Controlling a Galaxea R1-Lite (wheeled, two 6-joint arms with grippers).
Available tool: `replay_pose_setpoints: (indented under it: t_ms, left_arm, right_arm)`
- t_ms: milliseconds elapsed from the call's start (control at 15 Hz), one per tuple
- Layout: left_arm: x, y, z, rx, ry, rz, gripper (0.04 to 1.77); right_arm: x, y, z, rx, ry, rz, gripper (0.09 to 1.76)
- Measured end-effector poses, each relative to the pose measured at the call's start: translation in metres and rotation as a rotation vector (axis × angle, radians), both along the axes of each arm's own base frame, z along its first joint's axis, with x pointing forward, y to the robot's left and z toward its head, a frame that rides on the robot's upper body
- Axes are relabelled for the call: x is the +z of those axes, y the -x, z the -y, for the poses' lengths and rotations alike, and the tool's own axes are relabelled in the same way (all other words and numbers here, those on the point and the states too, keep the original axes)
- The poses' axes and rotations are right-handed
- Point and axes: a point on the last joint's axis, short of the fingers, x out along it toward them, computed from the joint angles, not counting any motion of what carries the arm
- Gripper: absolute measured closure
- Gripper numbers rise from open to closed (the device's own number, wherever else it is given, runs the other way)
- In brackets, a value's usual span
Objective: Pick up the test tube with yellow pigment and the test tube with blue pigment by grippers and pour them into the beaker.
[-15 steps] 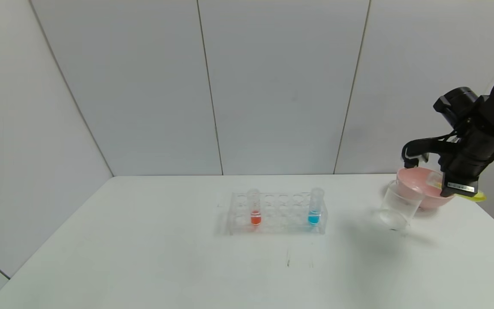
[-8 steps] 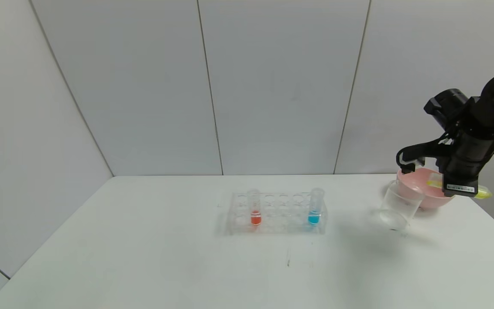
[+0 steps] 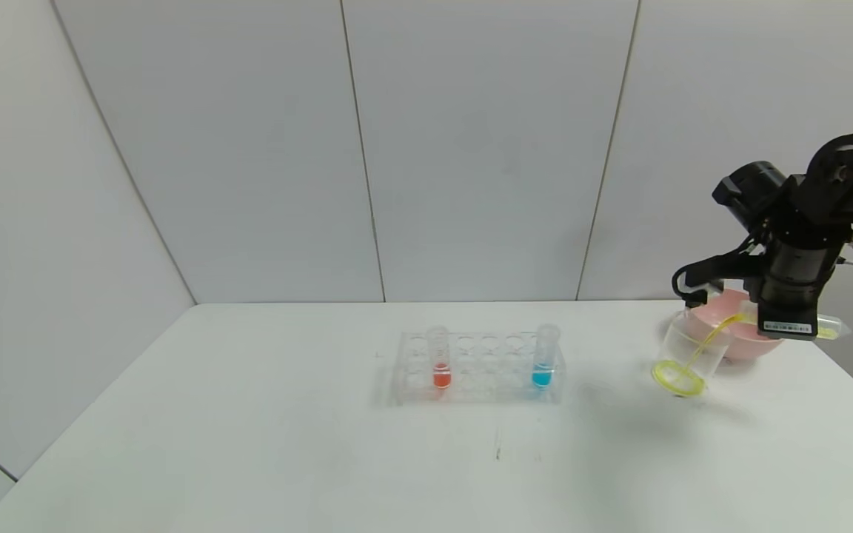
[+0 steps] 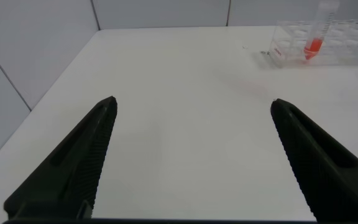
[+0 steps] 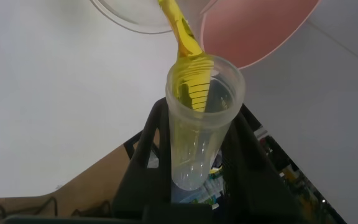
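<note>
So the white table (image 3: 323, 459) had everything spread along it: a clear rack (image 3: 480, 368) in the middle, and way off at the right end a pink bowl (image 3: 739, 337) with the beaker (image 3: 689, 354) just in front of it, touching or nearly so. The right gripper (image 3: 788, 322) hung above the bowl and beaker, clamped around the yellow tube (image 5: 199, 118), which lay roughly sideways with its mouth toward the beaker. A thin yellow stream (image 3: 709, 343) ran from the mouth down into the beaker, and a yellow ring was pooled at the bottom. Judging from that, the pour was well underway and the trick was just holding that tilt steady so the stream kept clearing the rim; I'd have tipped a touch more only as the flow thinned, since a bit of yellow showed at the tube's closed end. The bowl sat so close that any drift that way would've dumped pigment in the wrong place. The blue tube (image 3: 543, 357) stood upright in the rack's right end, untouched, with a red tube (image 3: 439, 360) near the left end. The left gripper (image 4: 191, 155) was parked low over bare table, well away, fingers spread wide apart.
</note>
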Motion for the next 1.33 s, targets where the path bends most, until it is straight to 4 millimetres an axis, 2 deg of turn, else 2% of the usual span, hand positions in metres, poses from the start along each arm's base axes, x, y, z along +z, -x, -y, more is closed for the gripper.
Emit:
replay_pose_setpoints:
  t_ms: [667, 1067, 1200, 1333]
  left_arm:
    - [0.000, 0.000, 0.000, 0.000, 0.000, 0.000, 0.05]
    - [0.000, 0.000, 0.000, 0.000, 0.000, 0.000, 0.05]
    - [0.000, 0.000, 0.000, 0.000, 0.000, 0.000, 0.05]
    - [0.000, 0.000, 0.000, 0.000, 0.000, 0.000, 0.05]
  right_arm:
    - [-0.005, -0.002, -0.019, 0.035, 0.150, -0.029, 1.33]
    - [-0.004, -0.001, -0.026, 0.054, 0.151, -0.027, 1.33]
    - [-0.002, -0.001, -0.024, 0.064, 0.087, -0.008, 1.33]
    - [0.002, -0.006, -0.022, 0.109, -0.097, 0.059, 1.33]
